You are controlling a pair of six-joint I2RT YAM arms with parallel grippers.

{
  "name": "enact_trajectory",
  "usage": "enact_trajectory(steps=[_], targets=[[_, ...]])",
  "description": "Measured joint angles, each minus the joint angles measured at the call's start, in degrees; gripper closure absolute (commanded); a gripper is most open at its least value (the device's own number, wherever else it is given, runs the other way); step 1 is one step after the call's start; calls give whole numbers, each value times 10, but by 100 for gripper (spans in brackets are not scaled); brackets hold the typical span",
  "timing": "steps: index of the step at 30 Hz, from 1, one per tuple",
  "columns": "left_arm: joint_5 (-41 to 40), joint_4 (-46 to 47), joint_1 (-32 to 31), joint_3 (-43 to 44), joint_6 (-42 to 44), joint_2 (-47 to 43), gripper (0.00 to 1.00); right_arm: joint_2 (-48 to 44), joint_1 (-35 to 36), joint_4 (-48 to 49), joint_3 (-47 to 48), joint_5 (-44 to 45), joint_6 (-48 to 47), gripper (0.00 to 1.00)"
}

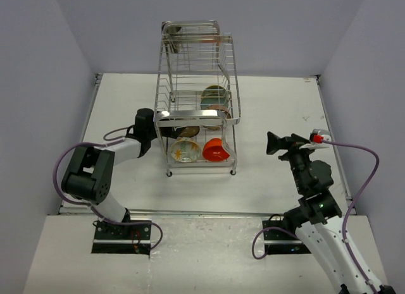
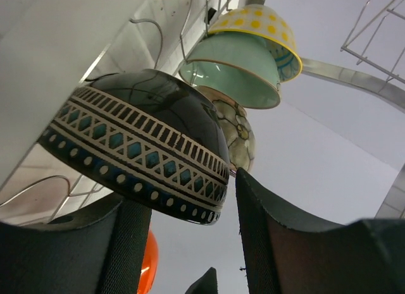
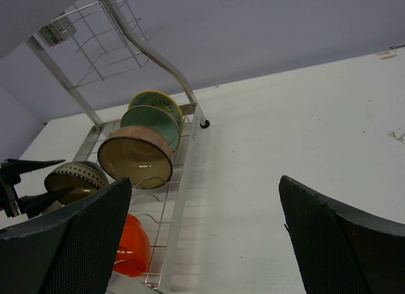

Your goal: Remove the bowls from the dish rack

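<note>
The lower tier of the tall chrome wire dish rack holds the bowls. The left gripper, jaws spread, sits at the rim of a dark band-patterned bowl on the lower tier, beside the brown bowl with olive inside. The right gripper hangs released, well apart from the rack; an orange-red bowl sits on the same tier.

On the table we have open room right of the dish rack, where our right gripper stands well apart with jaws wide, but our left gripper is hemmed in by rack wires and the dark patterned bowl between its jaws.
</note>
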Motion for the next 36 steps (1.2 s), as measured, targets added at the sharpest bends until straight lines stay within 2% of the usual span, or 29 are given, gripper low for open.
enact_trajectory(steps=[2, 5, 7, 10, 12, 14, 27, 36], targets=[[0, 1, -3, 8, -3, 5, 47, 0, 0, 0, 0, -3, 0, 1], [0, 4, -9, 20, -10, 14, 55, 0, 0, 1, 0, -4, -1, 1], [0, 4, -12, 27, -12, 20, 65, 0, 0, 2, 0, -4, -2, 1], [7, 11, -16, 39, -16, 28, 73, 1, 0, 6, 0, -4, -3, 1], [8, 17, -19, 45, -19, 30, 84, 2, 0, 9, 0, -4, -3, 1], [7, 28, -21, 49, -20, 31, 100, 3, 0, 9, 0, -4, -4, 1], [0, 79, -19, 42, -20, 42, 100, 3, 0, 12, -3, -6, -4, 1], [12, 110, -12, 27, 20, 35, 100, 3, 0, 12, -3, -8, -4, 1]])
